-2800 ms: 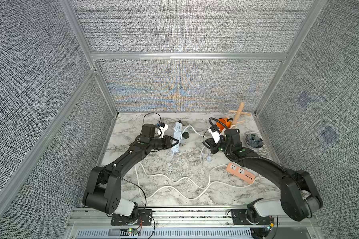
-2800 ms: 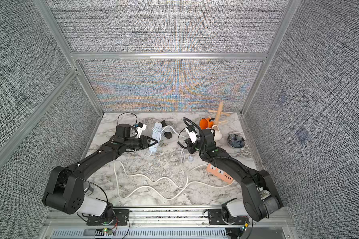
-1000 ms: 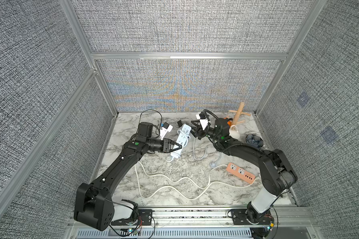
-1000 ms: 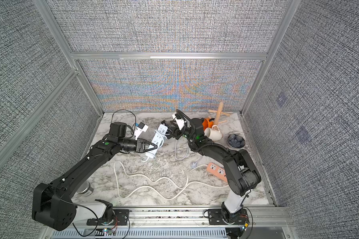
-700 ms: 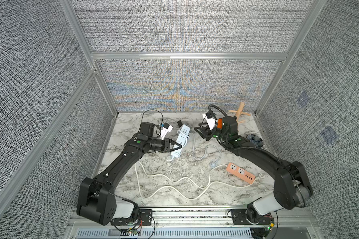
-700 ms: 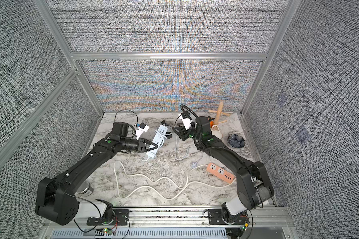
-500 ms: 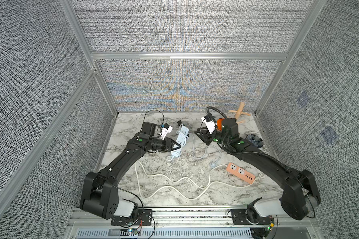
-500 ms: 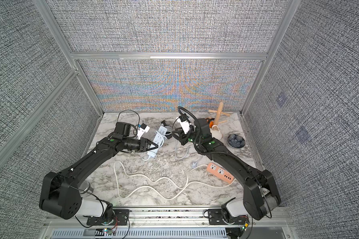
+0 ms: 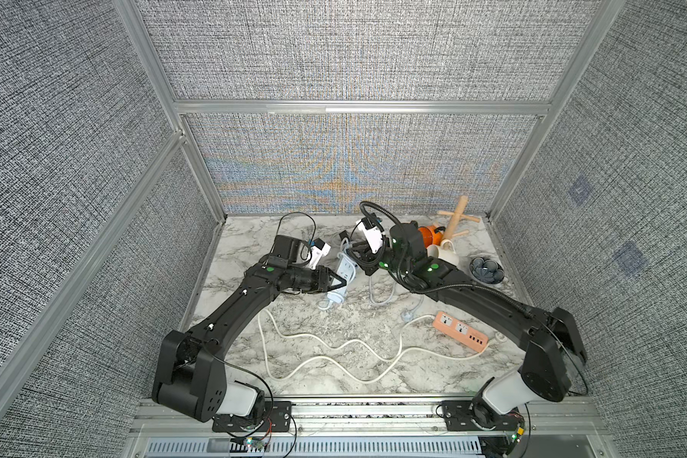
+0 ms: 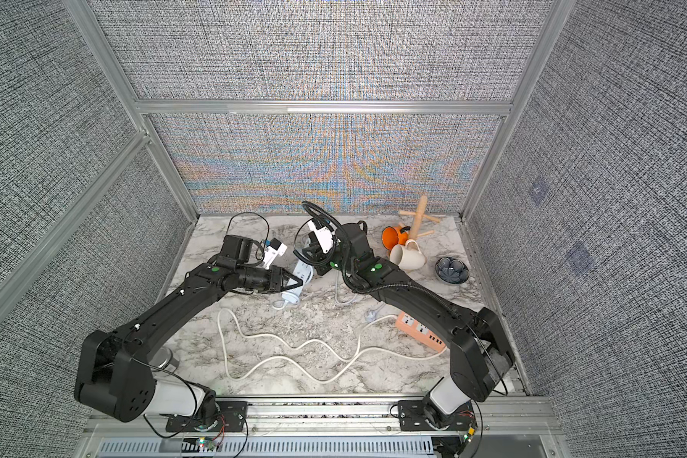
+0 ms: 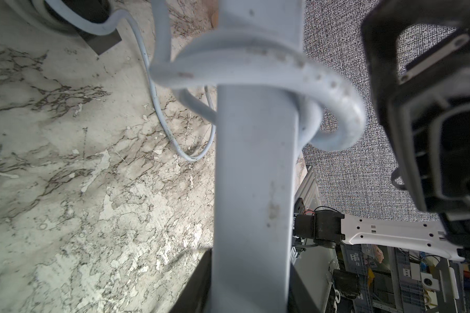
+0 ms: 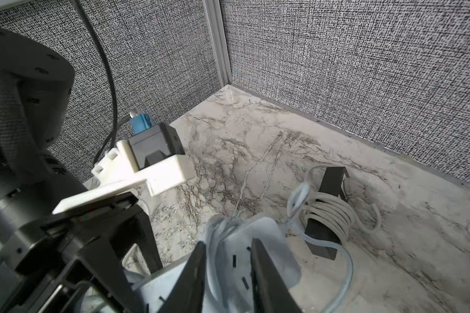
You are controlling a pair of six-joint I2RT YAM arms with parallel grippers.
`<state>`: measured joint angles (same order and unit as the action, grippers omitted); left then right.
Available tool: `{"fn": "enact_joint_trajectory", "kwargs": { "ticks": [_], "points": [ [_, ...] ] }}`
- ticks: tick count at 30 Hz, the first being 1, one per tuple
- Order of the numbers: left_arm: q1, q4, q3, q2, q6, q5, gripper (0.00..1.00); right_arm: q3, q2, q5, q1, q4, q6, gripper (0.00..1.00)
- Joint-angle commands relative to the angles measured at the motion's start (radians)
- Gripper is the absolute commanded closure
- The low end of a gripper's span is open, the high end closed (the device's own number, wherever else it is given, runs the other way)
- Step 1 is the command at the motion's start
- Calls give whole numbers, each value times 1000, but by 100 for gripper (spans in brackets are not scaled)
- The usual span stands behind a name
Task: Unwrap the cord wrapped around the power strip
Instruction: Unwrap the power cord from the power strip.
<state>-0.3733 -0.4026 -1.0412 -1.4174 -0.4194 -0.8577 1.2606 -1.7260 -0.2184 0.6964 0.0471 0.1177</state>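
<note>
Right wrist view shows the power strip clamped inside left pincer.

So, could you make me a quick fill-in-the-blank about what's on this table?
1. The ___ gripper clamps the pale blue power strip.
2. A cord is looped ___ that strip.
3. Near the wooden mug tree, the cream mug lies on its ___.
Missing words: left, around, side.

No text, label, brand name or number can be read in any view. The pale blue power strip shows only plain socket slots, and any markings on the orange power strip are too small to make out.
</note>
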Motion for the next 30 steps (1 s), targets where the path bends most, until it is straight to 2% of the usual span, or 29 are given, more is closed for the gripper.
{"fn": "enact_joint_trajectory", "kwargs": {
  "ticks": [1, 15, 16, 19, 25, 30],
  "points": [
    [0, 0, -8, 9, 27, -1, 100, 13, -12, -9, 7, -11, 15, 69],
    [-1, 4, -14, -6, 31, 2, 100, -45, -8, -30, 32, -5, 34, 70],
    [0, 4, -13, -6, 31, 2, 100, -50, -5, -24, 31, 0, 35, 72],
    [-1, 6, -8, -4, 31, 4, 100, -49, -1, -9, 32, -4, 33, 98],
    [-1, -1, 1, -17, 41, 9, 100, -31, 3, -11, 31, -10, 28, 97],
    [-1, 20, 21, -2, 47, -31, 100, 2, -1, 68, 22, -20, 35, 100]
  ]
}}
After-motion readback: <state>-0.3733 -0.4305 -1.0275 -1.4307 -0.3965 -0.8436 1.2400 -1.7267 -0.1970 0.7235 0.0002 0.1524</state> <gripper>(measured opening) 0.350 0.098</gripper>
